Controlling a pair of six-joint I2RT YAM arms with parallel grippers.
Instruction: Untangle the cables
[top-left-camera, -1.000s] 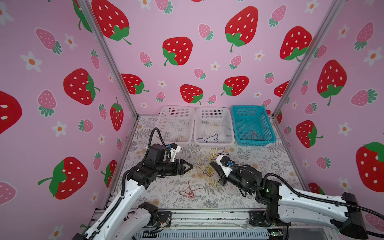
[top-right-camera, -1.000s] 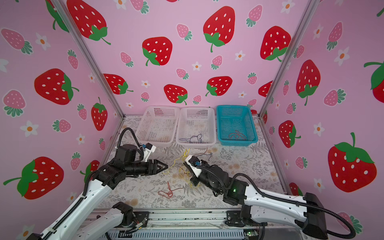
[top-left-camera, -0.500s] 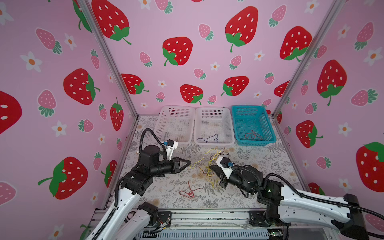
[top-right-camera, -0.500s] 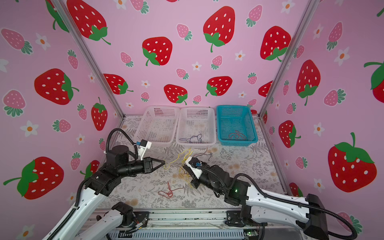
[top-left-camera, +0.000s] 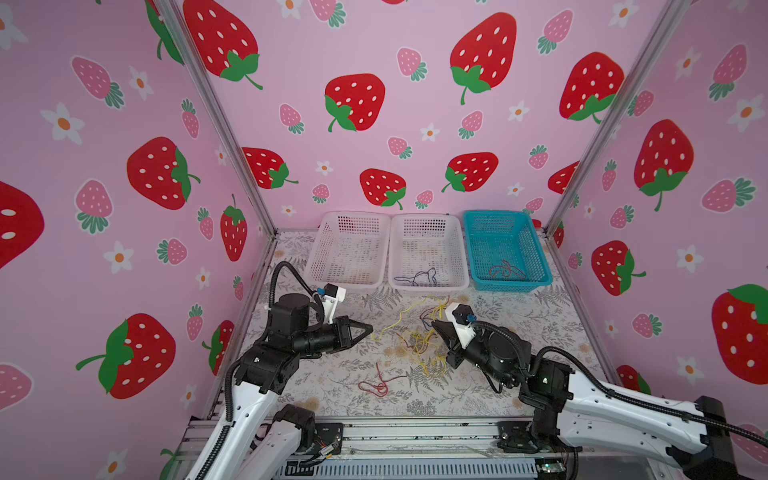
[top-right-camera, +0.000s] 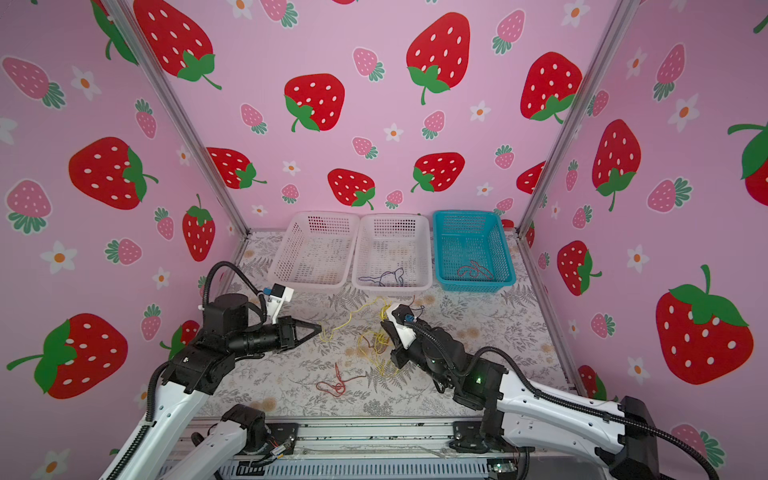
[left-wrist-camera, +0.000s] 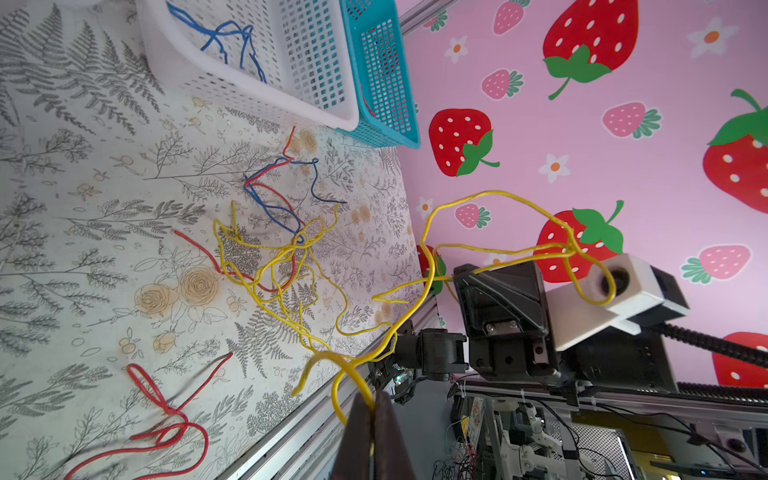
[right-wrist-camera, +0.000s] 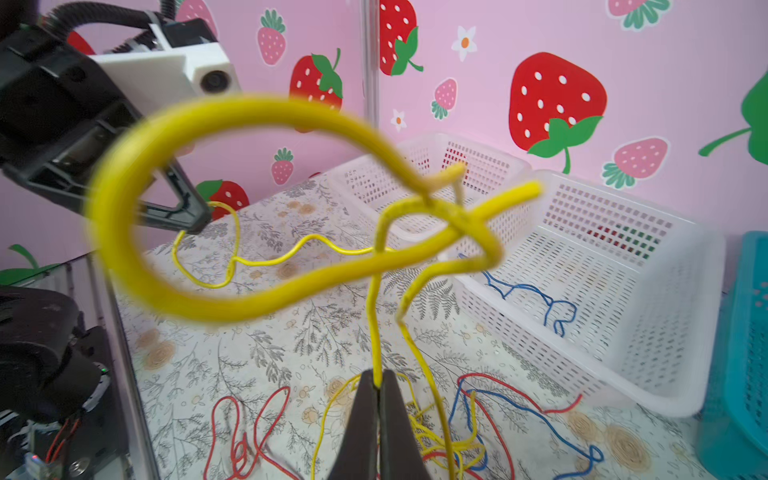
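Knot (right-wrist-camera: 454, 224) risk: left gripper (left-wrist-camera: 370, 411) & right gripper (right-wrist-camera: 377, 384) both clamp yellow cable (right-wrist-camera: 249, 104), knot just above rt tips. If you pull apart hard, it'll prob cinch and drag the tangle (left-wrist-camera: 291, 249) beneath.

Light is bright, even and diffuse, prob. from overhead. The pink walls (top-left-camera: 415, 41) show no glare. Shadows are soft and short, e.g. a faint one beside the red cable (left-wrist-camera: 170, 411) on the mat (left-wrist-camera: 83, 208). Both top views are sharp in the centre, w/ wide-angle bending twd the edges. In the right wrist view the yellow cable (right-wrist-camera: 249, 104) loop near the lens is badly blurred, while the bg stays crisp.
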